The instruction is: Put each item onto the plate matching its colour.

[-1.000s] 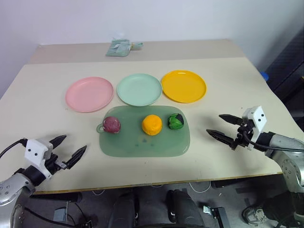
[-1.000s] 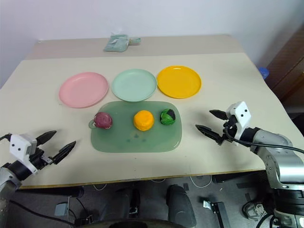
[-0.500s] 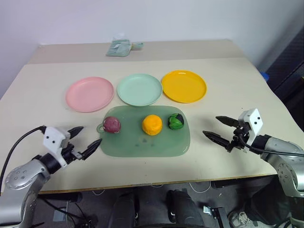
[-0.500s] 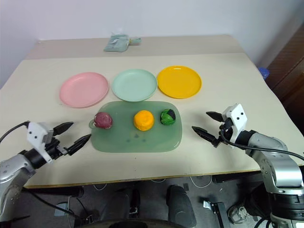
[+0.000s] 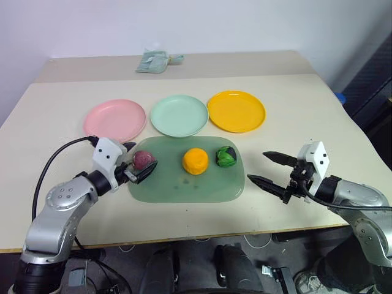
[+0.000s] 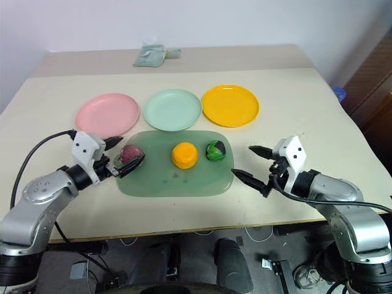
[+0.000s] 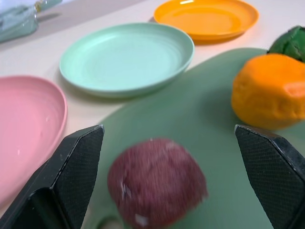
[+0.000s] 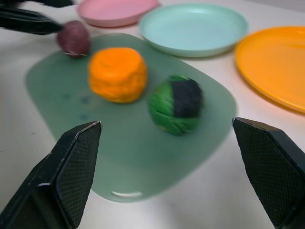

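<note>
Beige table (image 5: 55,104): left gripper (image 5: 139,162), spread around the maroon lump (image 5: 144,160), should close squarely; right gripper (image 5: 268,170) waits spread.

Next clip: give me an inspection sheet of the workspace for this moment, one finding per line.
Surface: beige table, bare around the work area.
Job's things: maroon lump, orange lump and green lump sit on the green mat; pink plate, mint plate and yellow plate lie empty behind it.
Clutter: crumpled teal packet at the far edge.
Grippers: left gripper open, jaws either side of the maroon lump; right gripper open, beside the mat.
Cables: black cable on the left arm.
Surroundings: white wall.
</note>
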{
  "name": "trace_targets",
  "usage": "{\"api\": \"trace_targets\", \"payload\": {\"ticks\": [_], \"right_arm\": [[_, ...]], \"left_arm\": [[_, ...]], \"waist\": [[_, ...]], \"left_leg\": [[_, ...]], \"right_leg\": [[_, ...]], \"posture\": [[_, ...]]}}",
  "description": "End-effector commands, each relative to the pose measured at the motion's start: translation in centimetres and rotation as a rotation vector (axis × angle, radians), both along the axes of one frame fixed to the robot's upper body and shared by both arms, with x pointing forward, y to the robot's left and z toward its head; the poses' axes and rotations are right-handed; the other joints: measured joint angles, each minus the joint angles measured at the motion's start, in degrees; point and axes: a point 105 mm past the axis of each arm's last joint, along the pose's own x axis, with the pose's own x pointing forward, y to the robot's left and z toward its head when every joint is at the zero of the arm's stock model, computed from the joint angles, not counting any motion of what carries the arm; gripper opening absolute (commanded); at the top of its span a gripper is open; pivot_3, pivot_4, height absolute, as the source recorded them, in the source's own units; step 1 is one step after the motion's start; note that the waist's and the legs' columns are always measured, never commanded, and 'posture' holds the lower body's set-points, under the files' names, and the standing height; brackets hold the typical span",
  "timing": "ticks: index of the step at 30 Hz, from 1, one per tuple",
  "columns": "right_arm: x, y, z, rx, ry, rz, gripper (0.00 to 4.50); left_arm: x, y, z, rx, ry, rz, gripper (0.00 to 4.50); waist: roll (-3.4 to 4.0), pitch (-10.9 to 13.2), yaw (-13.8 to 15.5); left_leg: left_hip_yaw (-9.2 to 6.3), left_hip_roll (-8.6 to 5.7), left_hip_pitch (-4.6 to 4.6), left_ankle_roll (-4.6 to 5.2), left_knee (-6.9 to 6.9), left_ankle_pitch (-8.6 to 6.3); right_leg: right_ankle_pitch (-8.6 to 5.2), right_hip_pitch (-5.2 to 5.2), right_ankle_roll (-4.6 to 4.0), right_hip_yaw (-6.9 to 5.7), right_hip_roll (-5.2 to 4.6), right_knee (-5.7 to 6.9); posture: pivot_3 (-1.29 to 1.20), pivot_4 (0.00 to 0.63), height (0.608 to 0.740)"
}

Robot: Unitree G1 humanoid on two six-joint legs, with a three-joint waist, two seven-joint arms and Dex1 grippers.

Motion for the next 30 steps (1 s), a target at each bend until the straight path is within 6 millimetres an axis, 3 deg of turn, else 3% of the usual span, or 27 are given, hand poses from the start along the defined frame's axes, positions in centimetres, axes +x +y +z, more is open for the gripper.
{"api": "trace_targets", "payload": {"ticks": [1, 9, 15, 22, 29, 30], "right_arm": [[-0.8, 1.5, 0.9, 0.008, -0.027, 0.061, 4.46], [-1.1, 2.6, 0.8, 0.017, -0.02, 0.079, 4.46], [-1.2, 2.8, 0.6, 0.022, -0.017, 0.086, 4.46], [-1.2, 2.9, 0.0, 0.028, -0.012, 0.093, 4.46], [-1.1, 2.9, -0.1, 0.029, -0.021, 0.086, 4.46], [-1.1, 2.9, 0.0, 0.029, -0.023, 0.085, 4.5]], "left_arm": [[0.5, -0.1, 0.5, 0.002, -0.011, 0.017, 4.5], [0.5, 0.7, -1.0, 0.043, 0.08, 0.044, 4.5], [0.8, -0.4, -1.8, 0.072, 0.133, 0.031, 4.5], [1.8, -1.9, -1.2, 0.076, 0.134, 0.029, 4.5], [2.1, -1.9, -0.6, 0.082, 0.152, 0.051, 4.5], [2.1, -1.9, -0.5, 0.083, 0.155, 0.052, 3.95]], "waist": [[0.0, 0.0, 0.0], [-0.01, 0.0, 0.0], [-0.02, 0.0, 0.1], [-0.02, 0.0, 0.1], [-0.02, 0.0, 0.1], [-0.02, 0.0, 0.1]], "left_leg": [[0.0, 0.0, 0.0, 0.0, 0.0, 0.0], [-0.01, 0.0, 0.0, 0.0, 0.0, 0.0], [-0.01, -0.01, 0.0, 0.0, 0.02, 0.0], [-0.02, -0.04, 0.0, 0.0, 0.02, 0.0], [-0.04, -0.05, 0.0, 0.0, 0.02, 0.01], [-0.04, -0.05, 0.0, 0.0, 0.02, 0.01]], "right_leg": [[0.0, 0.0, 0.0, 0.0, 0.0, 0.0], [0.0, 0.0, 0.0, 0.0, 0.01, 0.0], [0.0, 0.02, -0.01, 0.0, -0.01, 0.0], [0.01, 0.02, 0.01, 0.0, 0.01, 0.01], [0.07, 0.02, 0.13, 0.0, 0.03, 0.04], [0.07, 0.02, 0.14, 0.0, 0.03, 0.04]], "posture": [[0.0, 0.15, 0.74], [0.0, 0.15, 0.74], [0.0, 0.15, 0.74], [0.0, 0.15, 0.74], [0.0, 0.15, 0.74], [0.0, 0.15, 0.74]]}}
